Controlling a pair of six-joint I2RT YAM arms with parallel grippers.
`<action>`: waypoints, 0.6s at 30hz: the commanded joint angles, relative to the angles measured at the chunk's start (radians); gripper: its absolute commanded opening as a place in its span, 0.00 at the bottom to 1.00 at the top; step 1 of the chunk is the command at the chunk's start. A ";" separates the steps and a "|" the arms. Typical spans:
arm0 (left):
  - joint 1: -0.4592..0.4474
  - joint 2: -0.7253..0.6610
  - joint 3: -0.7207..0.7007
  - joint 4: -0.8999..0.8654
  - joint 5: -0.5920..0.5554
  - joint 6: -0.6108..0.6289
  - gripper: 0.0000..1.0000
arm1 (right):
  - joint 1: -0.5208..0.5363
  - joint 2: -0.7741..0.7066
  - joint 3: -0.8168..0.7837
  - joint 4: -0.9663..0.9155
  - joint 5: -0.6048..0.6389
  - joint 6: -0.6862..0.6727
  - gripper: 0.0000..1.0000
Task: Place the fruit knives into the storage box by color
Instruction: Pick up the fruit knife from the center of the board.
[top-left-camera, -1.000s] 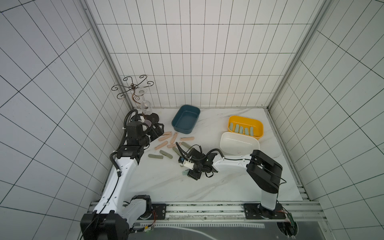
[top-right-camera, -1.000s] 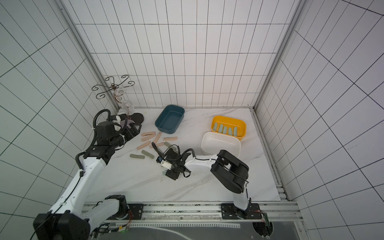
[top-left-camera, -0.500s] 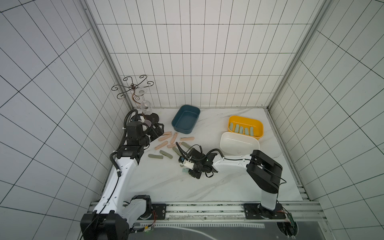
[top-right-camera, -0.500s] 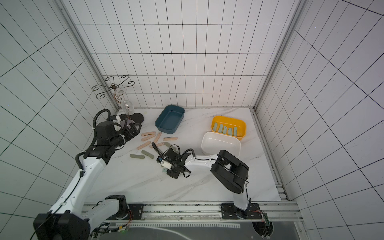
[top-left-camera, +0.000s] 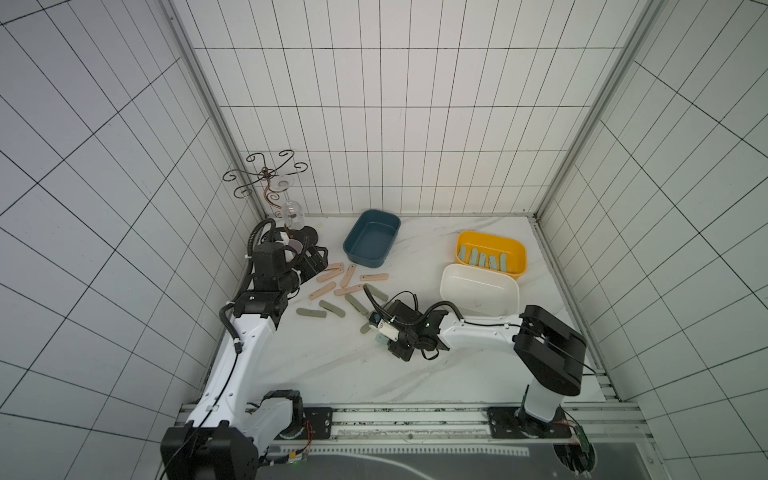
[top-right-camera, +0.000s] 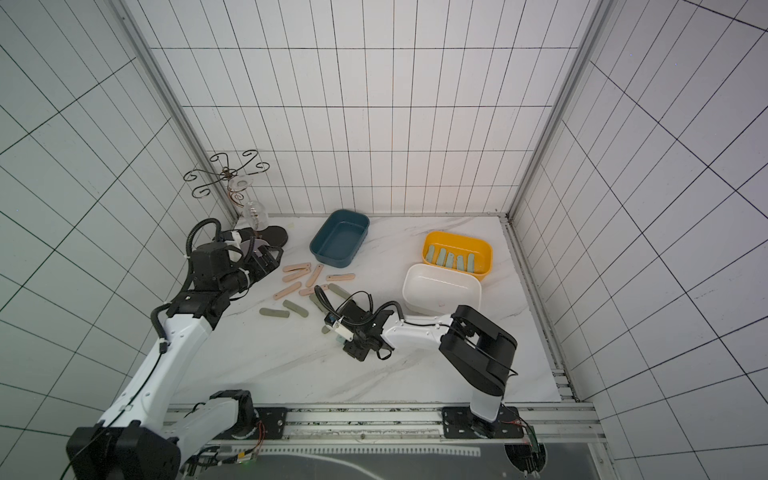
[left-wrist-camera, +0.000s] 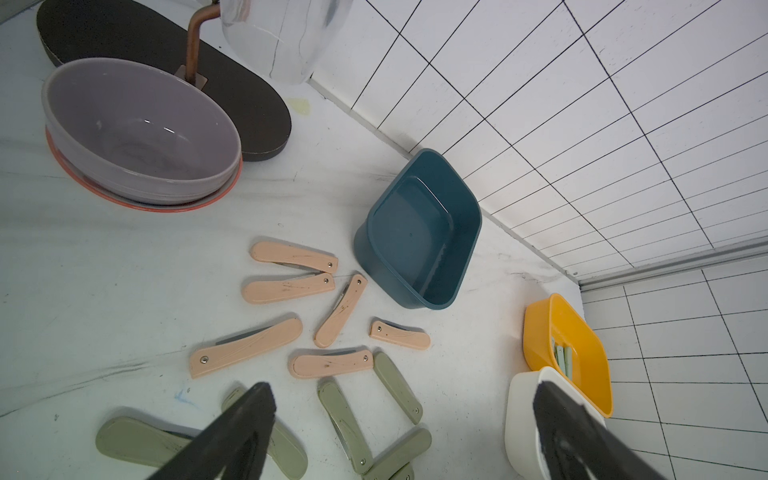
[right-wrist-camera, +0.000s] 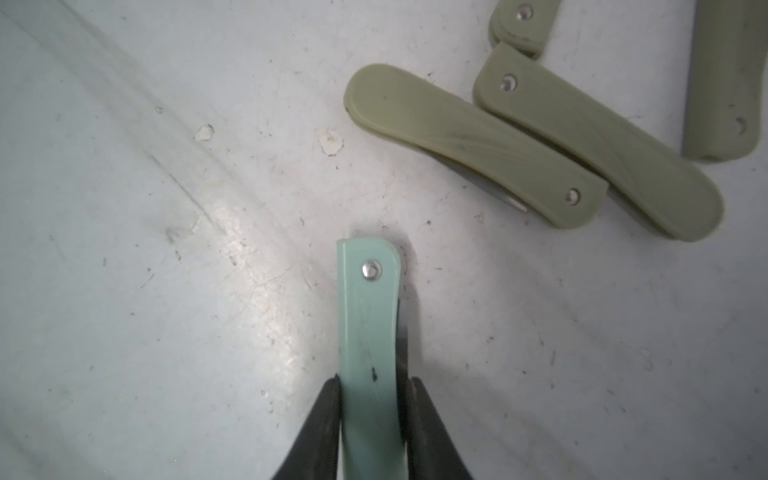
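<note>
The right tool (right-wrist-camera: 372, 384) is pinched shut on the mint knife (right-wrist-camera: 368, 316). Its 2 black fingers (right-wrist-camera: 324, 415) press the long edges of the handle, and the riveted end points away from them. From the wrist view it is hard to tell whether the knife has cleared the tabletop (right-wrist-camera: 166, 291); it seems to lie on it or just above.

To do this step well, the arm should lift straight up, keep the handle level and carry it to the yellow box (top-left-camera: 492, 237), where 5 mint knives lie side by side. The white box (top-left-camera: 478, 291) beside it looks empty. A thin blade edge shows along 1 side of the handle, so the grip should not twist.

The handles are smooth, flat plastic with rounded ends and a steel rivet. The olive knives (right-wrist-camera: 473, 145) lie near, not touching the mint knife. The left tool (left-wrist-camera: 405, 399) stands wide open above the peach knives (left-wrist-camera: 291, 286), holding nothing.
</note>
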 joint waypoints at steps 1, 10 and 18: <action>0.002 0.002 0.015 0.024 0.007 -0.015 0.97 | -0.024 -0.066 -0.058 -0.016 0.025 0.037 0.27; -0.001 0.007 0.022 0.033 0.029 -0.025 0.97 | -0.111 -0.185 -0.066 -0.023 0.062 0.057 0.27; -0.067 0.038 0.064 0.036 0.024 -0.028 0.97 | -0.260 -0.326 -0.042 -0.019 0.126 0.067 0.27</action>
